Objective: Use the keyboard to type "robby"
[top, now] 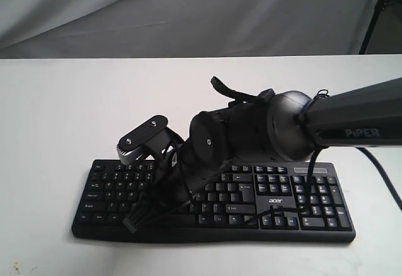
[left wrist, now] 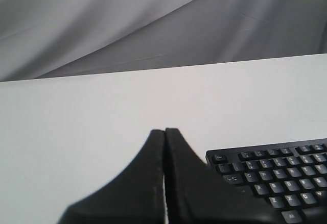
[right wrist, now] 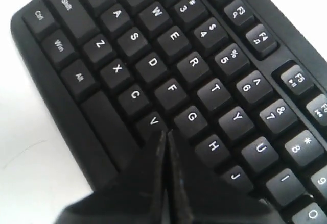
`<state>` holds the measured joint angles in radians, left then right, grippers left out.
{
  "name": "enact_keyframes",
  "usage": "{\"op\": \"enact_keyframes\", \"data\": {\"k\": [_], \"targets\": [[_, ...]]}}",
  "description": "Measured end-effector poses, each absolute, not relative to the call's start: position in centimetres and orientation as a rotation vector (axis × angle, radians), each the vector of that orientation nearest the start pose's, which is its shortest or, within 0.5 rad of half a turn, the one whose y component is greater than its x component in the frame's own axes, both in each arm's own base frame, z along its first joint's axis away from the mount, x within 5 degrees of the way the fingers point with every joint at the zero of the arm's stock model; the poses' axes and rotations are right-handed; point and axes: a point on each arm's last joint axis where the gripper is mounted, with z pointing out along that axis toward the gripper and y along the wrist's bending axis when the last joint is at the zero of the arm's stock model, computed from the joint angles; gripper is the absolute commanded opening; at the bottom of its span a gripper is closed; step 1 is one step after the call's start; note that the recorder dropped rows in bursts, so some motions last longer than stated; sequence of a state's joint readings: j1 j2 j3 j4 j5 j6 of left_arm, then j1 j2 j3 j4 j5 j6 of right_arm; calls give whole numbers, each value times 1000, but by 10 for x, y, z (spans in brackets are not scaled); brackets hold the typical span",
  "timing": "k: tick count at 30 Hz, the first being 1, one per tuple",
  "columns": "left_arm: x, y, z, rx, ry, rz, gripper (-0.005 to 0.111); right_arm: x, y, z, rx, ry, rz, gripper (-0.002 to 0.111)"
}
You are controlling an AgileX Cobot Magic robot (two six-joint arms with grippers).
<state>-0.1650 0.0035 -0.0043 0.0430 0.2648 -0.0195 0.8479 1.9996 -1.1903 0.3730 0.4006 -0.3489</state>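
The keyboard [top: 301,194] lay across the white table [top: 50,112], and my right arm [top: 352,122] reached over its letter block. The left gripper [left wrist: 164,131] hung clenched and empty beside the keyboard's corner. The right gripper [right wrist: 164,132], clamped shut on nothing, pointed just past V [right wrist: 153,122]. I judged a "b" stroke in hand; next, a straight press, then Y [right wrist: 236,116].

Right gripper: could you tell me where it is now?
Right wrist view: the right gripper, shut, is over the keyboard's left half, tip beside the V key and G key.
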Motion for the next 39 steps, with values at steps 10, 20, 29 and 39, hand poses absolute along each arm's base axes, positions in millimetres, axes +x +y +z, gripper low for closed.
{"op": "enact_keyframes", "data": {"k": [10,20,29,39], "targets": [[55,-8,190,155,1741,-95,0,254,308,124,-1160,2485,445,0],[55,-8,190,155,1741,-95,0,254,307,140,-1165,2437,448,0],[55,-8,190,155,1741,-95,0,255,307,122,-1168,2481,436,0],[55,-8,190,155,1741,-95,0,291,297,163,-1104,2431,429,0]]}}
